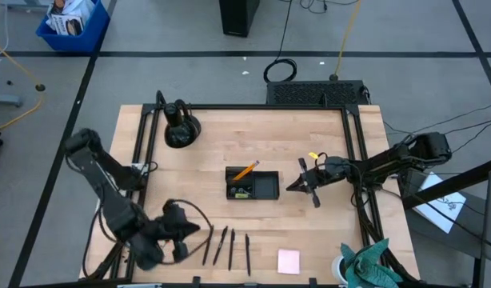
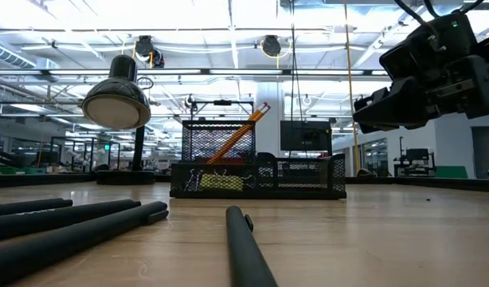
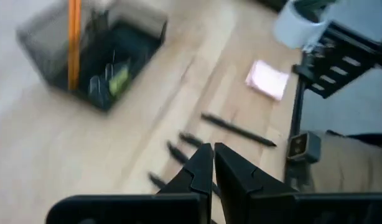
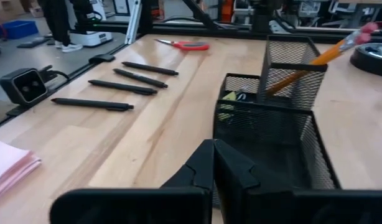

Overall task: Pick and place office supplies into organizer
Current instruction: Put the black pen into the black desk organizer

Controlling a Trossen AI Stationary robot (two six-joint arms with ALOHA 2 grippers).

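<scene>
The organizer (image 1: 252, 184) already holds an orange pencil (image 1: 245, 170), four black pens (image 1: 226, 246) lie near it, and beside them the left gripper (image 1: 184, 231) hovers closed and empty, likely before picking, while the right gripper (image 1: 294, 186), just beside the organizer, is also closed and empty.

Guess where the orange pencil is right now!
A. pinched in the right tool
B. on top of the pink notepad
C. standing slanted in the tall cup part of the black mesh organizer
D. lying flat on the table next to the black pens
C: the orange pencil leans inside the tall mesh cup of the organizer, apart from the black pens lying on the table; the low view shows the same slant.
</scene>
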